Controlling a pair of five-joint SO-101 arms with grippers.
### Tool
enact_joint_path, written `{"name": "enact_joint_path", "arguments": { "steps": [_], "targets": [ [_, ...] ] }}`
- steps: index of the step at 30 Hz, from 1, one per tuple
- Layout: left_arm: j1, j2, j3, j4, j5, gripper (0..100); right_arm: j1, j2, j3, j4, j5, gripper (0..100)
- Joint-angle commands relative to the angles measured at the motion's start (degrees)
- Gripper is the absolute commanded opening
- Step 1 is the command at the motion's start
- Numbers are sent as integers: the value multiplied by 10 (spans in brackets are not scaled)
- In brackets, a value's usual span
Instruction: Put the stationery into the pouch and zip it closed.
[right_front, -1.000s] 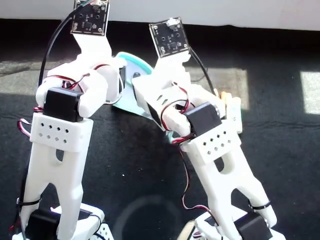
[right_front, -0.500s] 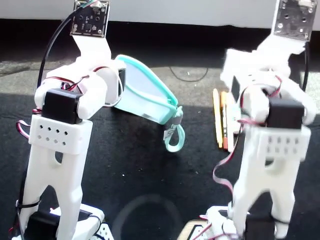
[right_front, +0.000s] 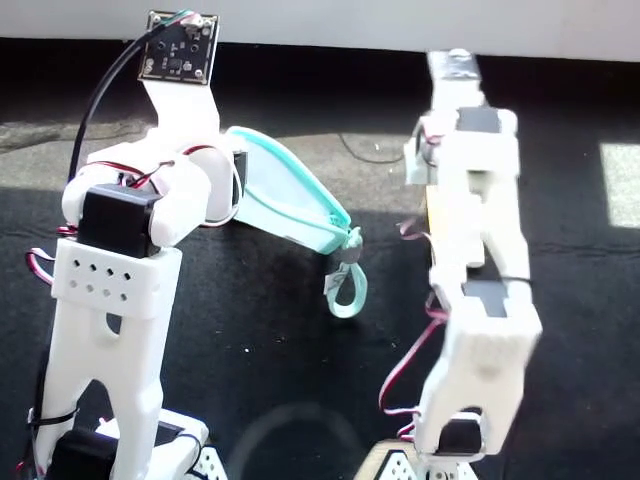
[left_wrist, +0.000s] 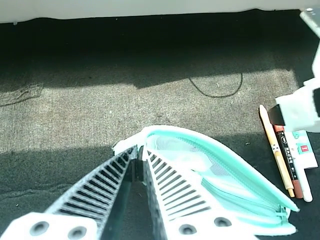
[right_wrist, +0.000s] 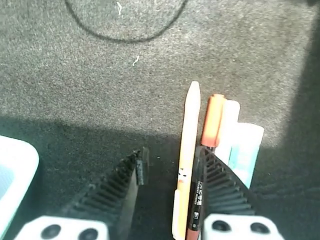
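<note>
The left end effector (left_wrist: 136, 152) is clamped on the left end of the pouch (right_front: 290, 205), apparently to hold its mouth raised and open toward the stationery (left_wrist: 287, 150) lying to its right; the right end effector (right_wrist: 173, 157) hangs over the pale pencil (right_wrist: 187, 125), fingers apart; the counter (right_wrist: 100, 60) is dark and part sunlit, with a white wall (right_front: 350, 20) at the far edge.

White arms (right_front: 110, 300), black servos (right_front: 118, 218), red cables (right_front: 388, 375), ribbed left gripper (left_wrist: 138, 150).

- Hard sunlight in a band across the tabletop (right_front: 560, 170), upper middle of the high view; deep shadow below.
- Glare on the white right arm (right_front: 480, 180).
- Hard-edged line between sun and shadow across both wrist views.
</note>
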Motion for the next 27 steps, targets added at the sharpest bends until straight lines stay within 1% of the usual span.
{"name": "enact_joint_path", "arguments": {
  "steps": [1,6,11,22,27],
  "targets": [
    [1,8,19,19,3,10,-7,103,-183,50,11,145],
    [1,8,20,29,2,10,2,240,-365,104,11,145],
    [1,8,20,36,2,10,7,320,-470,137,11,145],
    [1,8,19,33,2,10,10,344,-575,164,13,145],
    [1,8,19,32,2,10,23,349,-553,152,38,145]
  ]
}}
